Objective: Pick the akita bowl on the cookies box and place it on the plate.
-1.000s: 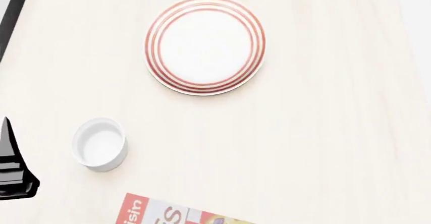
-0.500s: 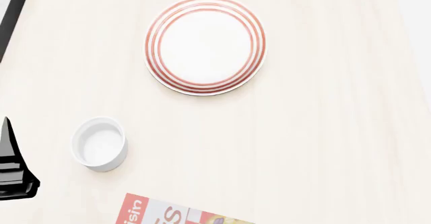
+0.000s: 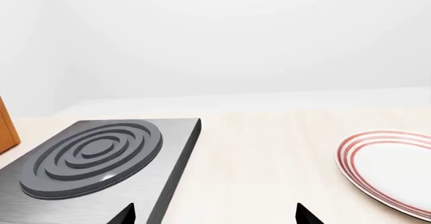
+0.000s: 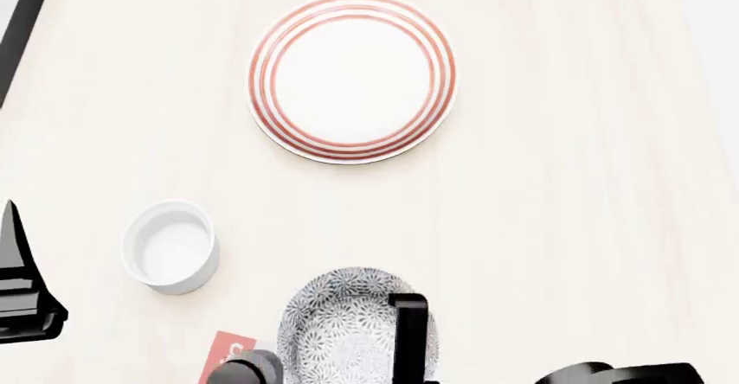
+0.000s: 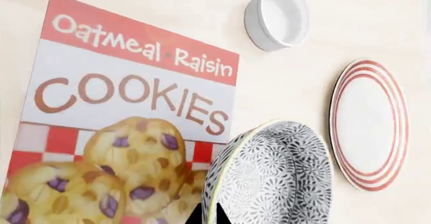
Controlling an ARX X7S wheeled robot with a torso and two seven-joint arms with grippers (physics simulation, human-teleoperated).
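Right hand (image 4: 407, 349) grips the bowl (image 4: 346, 328) by its rim, lifted above the cookies box (image 5: 121, 108). Pickup looks done; the carry to the empty plate (image 4: 352, 77) remains. Left hand (image 3: 215, 216) open, idle.

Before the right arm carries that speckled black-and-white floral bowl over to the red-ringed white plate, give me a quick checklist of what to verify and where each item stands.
1. Grip: right gripper has a finger over the rim of the speckled black-and-white floral bowl; ok, though firmness cannot be told.
2. Bowl lifted off the red-and-white cookies box: ok, it appears raised and tilted above it.
3. Red-ringed white plate empty: ok.
4. Small plain white cup off the straight path to the plate: ok, it sits to the side.
5. Left gripper away from the plate: ok, it points past the grey stove burner.
6. Bowl level for setting down: not ok, tilted.
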